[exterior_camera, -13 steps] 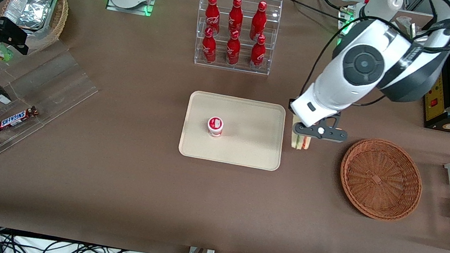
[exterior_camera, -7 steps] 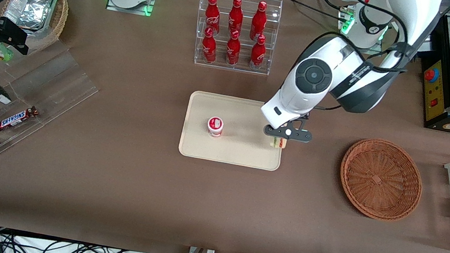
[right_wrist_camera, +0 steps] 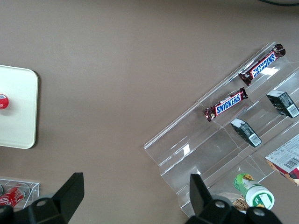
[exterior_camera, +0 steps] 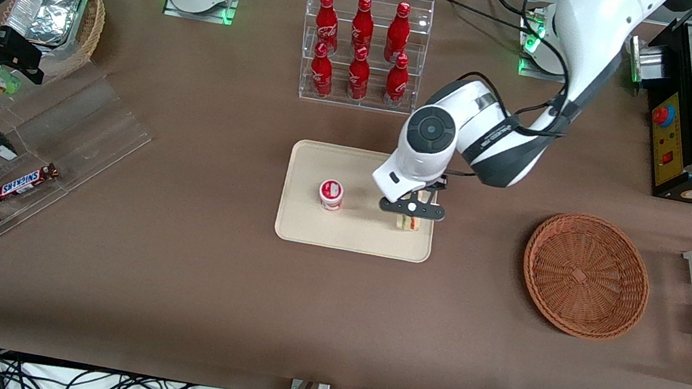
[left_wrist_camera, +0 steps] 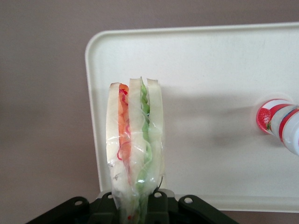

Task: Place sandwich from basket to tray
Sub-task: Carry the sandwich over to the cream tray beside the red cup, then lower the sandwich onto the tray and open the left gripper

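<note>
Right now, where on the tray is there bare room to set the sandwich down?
The pincer, shut on the sandwich, hangs over the tray near the edge toward the basket. Bare tray lies under it, along the rim nearest the front camera, and along the rim toward the bottle rack. The only occupied spot is where the yogurt cup stands.

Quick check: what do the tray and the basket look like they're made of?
Tray: looks like matte cream plastic, smooth with a moulded low rim. Basket: reddish-brown woven wicker, weave visible. The gripper holds the wrapped sandwich over the tray.
</note>
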